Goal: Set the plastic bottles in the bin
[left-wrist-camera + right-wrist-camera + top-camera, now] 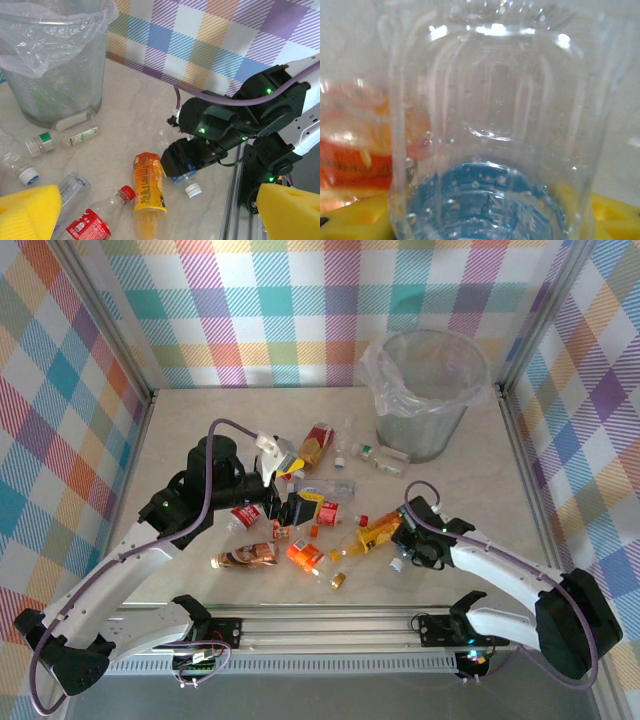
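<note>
Several plastic bottles lie scattered mid-table. My right gripper [405, 550] [192, 160] [487, 222] is low on the table, shut on a clear bottle with a blue label [487, 150] whose white cap [193, 189] pokes out toward the near edge. Its yellow pads [360, 220] press the bottle's sides. An orange bottle [375, 533] [149, 187] lies just left of it. My left gripper [283, 462] [157, 200] hangs open above the pile, its pads [25, 210] wide apart and empty. The bin [400, 425] [55, 75] stands upright at the back right.
A clear green-labelled bottle [385, 455] [75, 135] lies at the bin's foot. A red-labelled bottle [87, 225], a copper-coloured one [245, 557] and a small orange one [305, 557] lie toward the front. The metal rail [320, 625] runs along the near edge.
</note>
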Available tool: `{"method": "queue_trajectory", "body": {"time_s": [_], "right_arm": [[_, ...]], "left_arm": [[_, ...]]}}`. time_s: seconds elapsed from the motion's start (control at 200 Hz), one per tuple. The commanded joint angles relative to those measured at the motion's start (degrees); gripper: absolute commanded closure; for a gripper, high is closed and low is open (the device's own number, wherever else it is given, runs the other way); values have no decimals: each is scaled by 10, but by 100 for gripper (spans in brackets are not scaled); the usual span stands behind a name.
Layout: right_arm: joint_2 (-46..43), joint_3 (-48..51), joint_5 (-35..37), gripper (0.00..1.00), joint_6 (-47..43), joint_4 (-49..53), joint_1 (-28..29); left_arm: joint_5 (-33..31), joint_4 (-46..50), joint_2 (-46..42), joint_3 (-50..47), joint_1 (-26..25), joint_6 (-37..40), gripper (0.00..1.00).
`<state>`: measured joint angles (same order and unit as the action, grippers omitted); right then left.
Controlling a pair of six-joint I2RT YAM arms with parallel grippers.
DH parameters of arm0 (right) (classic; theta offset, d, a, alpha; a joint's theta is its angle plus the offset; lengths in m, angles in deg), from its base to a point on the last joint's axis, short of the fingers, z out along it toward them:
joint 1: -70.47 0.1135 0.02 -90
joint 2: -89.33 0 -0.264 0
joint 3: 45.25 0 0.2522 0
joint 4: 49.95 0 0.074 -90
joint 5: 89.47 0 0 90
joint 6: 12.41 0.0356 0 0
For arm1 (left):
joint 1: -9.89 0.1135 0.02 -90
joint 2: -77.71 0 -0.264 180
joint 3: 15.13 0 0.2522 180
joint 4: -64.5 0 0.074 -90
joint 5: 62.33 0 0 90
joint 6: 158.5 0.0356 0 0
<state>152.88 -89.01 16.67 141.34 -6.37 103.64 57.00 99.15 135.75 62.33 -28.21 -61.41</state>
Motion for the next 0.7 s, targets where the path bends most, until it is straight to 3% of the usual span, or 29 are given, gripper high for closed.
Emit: {"method": "queue_trajectory", "body": {"time_s": [0.0, 0.34, 0.695], "right_arm": [[-11, -28, 48, 40, -80, 17, -27], [-46, -148, 153, 41, -268, 21, -54], [-2, -333, 166, 41, -513, -69, -56]], "left_arm": [[3, -1, -2, 8, 1, 3, 0], [1, -1, 2, 10, 0, 0, 0], [-8, -23, 1, -2, 0, -13, 0]]}}
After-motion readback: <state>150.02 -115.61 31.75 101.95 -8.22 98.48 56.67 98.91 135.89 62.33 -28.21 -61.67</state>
